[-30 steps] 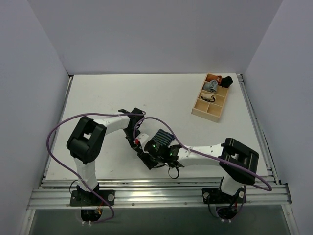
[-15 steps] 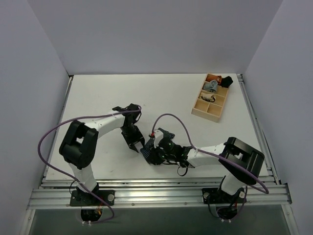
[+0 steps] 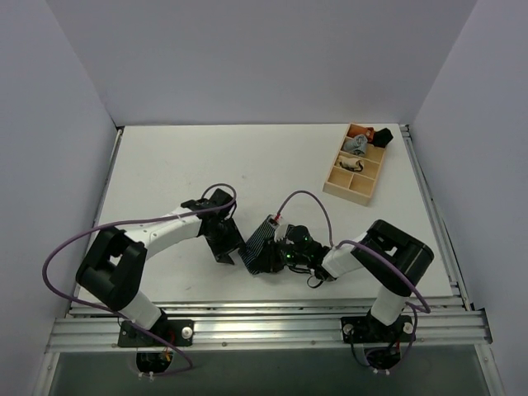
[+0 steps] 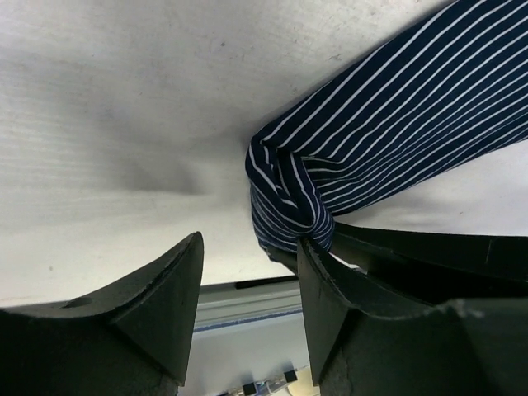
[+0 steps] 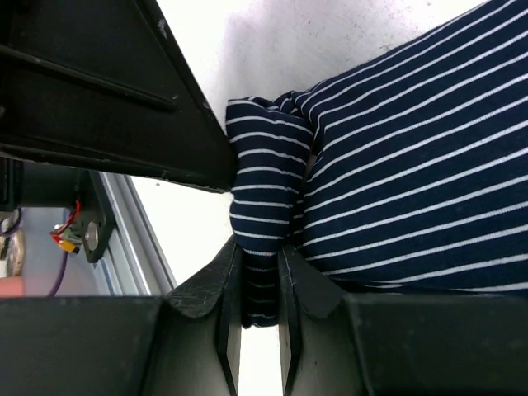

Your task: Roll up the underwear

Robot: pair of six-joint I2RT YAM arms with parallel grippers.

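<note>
The underwear is a dark navy cloth with fine white pinstripes, lying bunched on the white table between the two arms. In the right wrist view my right gripper is shut on a folded edge of the underwear, the cloth pinched between both fingers. My left gripper stands open just beside that same fold of the underwear; its right fingertip touches the cloth and nothing sits between the jaws. From above, the left gripper is just left of the cloth and the right gripper at its near edge.
A wooden compartment tray stands at the back right, with small grey, orange and black rolled garments in its far cells. The metal rail runs along the near table edge, in front of both grippers. White walls enclose the table.
My left gripper has opened and let go of the cloth. My right gripper has shut on a fold of the underwear. Both wrists shifted and the cloth now lies more spread out.
</note>
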